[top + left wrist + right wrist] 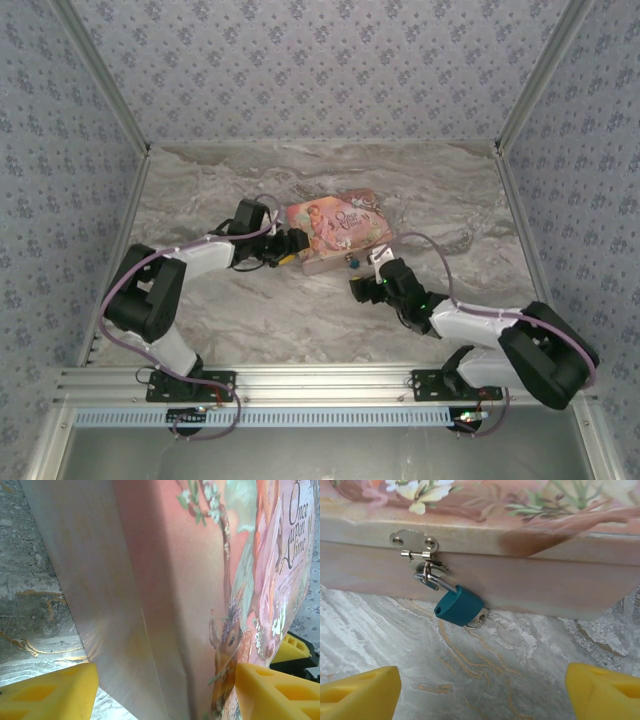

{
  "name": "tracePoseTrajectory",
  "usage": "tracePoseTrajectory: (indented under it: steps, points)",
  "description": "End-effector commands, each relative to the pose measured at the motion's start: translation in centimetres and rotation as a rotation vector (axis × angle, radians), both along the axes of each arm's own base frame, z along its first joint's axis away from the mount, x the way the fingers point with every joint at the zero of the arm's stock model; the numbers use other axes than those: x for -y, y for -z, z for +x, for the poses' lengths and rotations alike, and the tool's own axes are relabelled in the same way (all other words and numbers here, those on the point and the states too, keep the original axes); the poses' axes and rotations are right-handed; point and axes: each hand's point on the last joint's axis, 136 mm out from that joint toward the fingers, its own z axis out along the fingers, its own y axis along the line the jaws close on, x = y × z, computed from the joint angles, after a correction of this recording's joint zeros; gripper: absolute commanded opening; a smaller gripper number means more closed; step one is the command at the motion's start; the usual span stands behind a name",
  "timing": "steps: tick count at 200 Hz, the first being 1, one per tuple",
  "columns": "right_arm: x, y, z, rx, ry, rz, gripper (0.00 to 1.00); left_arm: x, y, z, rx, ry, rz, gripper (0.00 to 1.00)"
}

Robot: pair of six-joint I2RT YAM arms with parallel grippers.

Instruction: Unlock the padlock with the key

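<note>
Left wrist view: the pink box (165, 605) runs off the top and bottom edges, its near wall soft with blur; the lid's lettering (295, 535) is in view near the right edge; the left end effector (166, 672) has both yellow pads (50, 692) cut by the bottom edge; right wrist view, the padlock (459, 607) covers most of a small silvery ring (479, 621) behind it, and whether anything hangs on it can't be told; the right end effector (482, 690) has its fingertips sliced off in the lower corners; from the top, the padlock is a teal speck, too small to read.
</note>
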Motion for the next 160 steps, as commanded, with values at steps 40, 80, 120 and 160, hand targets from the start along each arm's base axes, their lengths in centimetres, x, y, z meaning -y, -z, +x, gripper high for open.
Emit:
tracePoseTrajectory:
  steps: [40, 80, 120, 160]
  points:
    - [-1.4, 1.0, 2.3, 0.087, 0.057, -0.108, 0.79, -1.2, 2.3, -1.0, -0.058, -0.039, 0.075, 0.71]
    - [-1.9, 1.8, 3.1, 0.09, 0.057, -0.135, 0.72, -1.2, 2.4, -1.0, -0.065, -0.04, 0.076, 0.71]
    - [-2.5, 2.3, 3.6, 0.094, 0.052, -0.136, 0.65, -1.1, 2.3, -0.9, -0.063, -0.038, 0.076, 0.71]
    - [-3.2, 2.1, 4.0, 0.1, 0.035, -0.135, 0.59, -1.1, 2.4, -1.0, -0.07, -0.037, 0.076, 0.71]
